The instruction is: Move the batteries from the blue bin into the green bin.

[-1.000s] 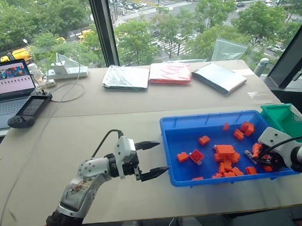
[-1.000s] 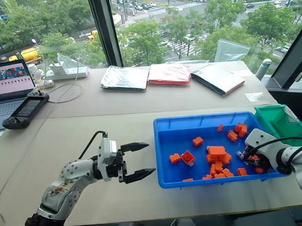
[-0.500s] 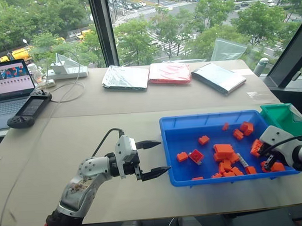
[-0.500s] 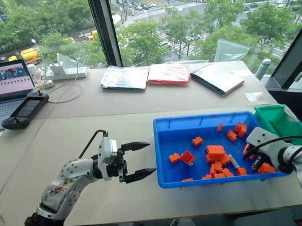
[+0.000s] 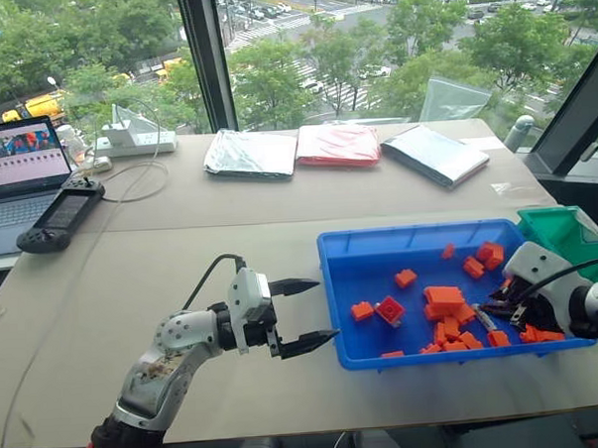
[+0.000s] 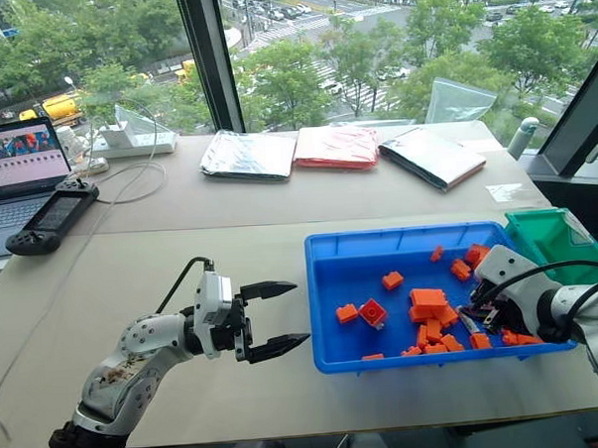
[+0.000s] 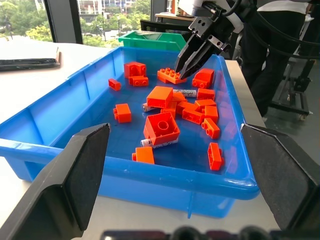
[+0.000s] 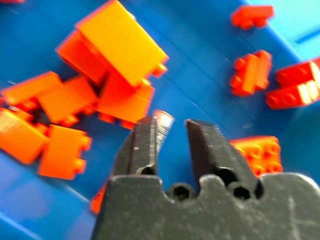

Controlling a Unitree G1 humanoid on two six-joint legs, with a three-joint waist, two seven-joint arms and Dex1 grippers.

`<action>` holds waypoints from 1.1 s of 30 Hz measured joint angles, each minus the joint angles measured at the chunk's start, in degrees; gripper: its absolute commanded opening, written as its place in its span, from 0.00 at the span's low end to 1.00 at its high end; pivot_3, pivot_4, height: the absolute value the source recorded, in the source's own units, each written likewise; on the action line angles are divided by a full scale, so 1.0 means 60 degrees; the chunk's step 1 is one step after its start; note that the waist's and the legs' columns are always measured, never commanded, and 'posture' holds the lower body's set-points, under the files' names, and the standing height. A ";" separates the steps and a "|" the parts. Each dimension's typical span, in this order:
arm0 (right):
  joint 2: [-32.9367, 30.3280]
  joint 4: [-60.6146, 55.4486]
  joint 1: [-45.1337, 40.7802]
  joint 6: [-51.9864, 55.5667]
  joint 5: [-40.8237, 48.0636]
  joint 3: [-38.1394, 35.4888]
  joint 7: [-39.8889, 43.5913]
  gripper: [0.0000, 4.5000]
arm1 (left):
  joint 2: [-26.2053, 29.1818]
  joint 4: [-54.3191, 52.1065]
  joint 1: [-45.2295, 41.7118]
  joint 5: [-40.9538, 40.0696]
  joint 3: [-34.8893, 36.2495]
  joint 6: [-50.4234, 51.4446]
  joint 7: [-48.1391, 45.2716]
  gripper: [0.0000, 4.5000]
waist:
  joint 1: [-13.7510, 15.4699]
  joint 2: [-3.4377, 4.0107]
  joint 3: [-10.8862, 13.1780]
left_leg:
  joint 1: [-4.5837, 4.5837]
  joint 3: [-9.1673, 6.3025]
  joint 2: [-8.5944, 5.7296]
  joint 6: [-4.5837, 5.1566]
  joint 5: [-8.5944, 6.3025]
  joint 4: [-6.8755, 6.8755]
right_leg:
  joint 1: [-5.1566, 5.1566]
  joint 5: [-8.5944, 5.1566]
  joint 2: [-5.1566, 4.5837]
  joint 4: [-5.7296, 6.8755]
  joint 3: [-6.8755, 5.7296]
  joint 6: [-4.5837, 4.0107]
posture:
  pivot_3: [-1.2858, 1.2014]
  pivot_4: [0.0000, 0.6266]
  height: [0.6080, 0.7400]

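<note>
1. Currently the right gripper (image 7: 192,59) is hovering over the right part of the blue bin (image 5: 340,244), its jaws standing a little apart with nothing clamped between them; a battery (image 8: 161,125) is lying just past one fingertip, partly tucked against the orange bricks (image 5: 444,299).
2. A closing pinch is risking a brick instead of the battery, since the bricks are crowding tightly around it.
3. The slim round battery is likely rolling or squirting aside if one finger is landing on top of it rather than beside it.
4. A second battery (image 7: 159,142) is lying under the large brick (image 7: 162,128) near the bin's middle, so it is easily being overlooked.
5. The green bin (image 5: 567,230) is sitting just beyond the blue bin's far right corner; a loose grip is risking a drop on the way over the rims.
6. The left gripper (image 5: 299,311) is waiting wide open and empty, just beside the blue bin's left wall, where a nudge is shifting the bin.
</note>
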 measured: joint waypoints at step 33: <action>0.0150 0.2477 -0.1389 -0.1025 -0.0545 0.2198 0.0008 0.06 | -0.0018 -0.0076 -0.0012 0.0004 0.0002 0.0194 0.0190 1.00 | -0.0024 -0.0071 -0.0019 | 0.0028 -0.0001 0.0005 0.0000 0.0000 0.0002 | 0.0024 0.0001 0.0004 0.0000 -0.0001 -0.0002 | 0.52 0.24 1.00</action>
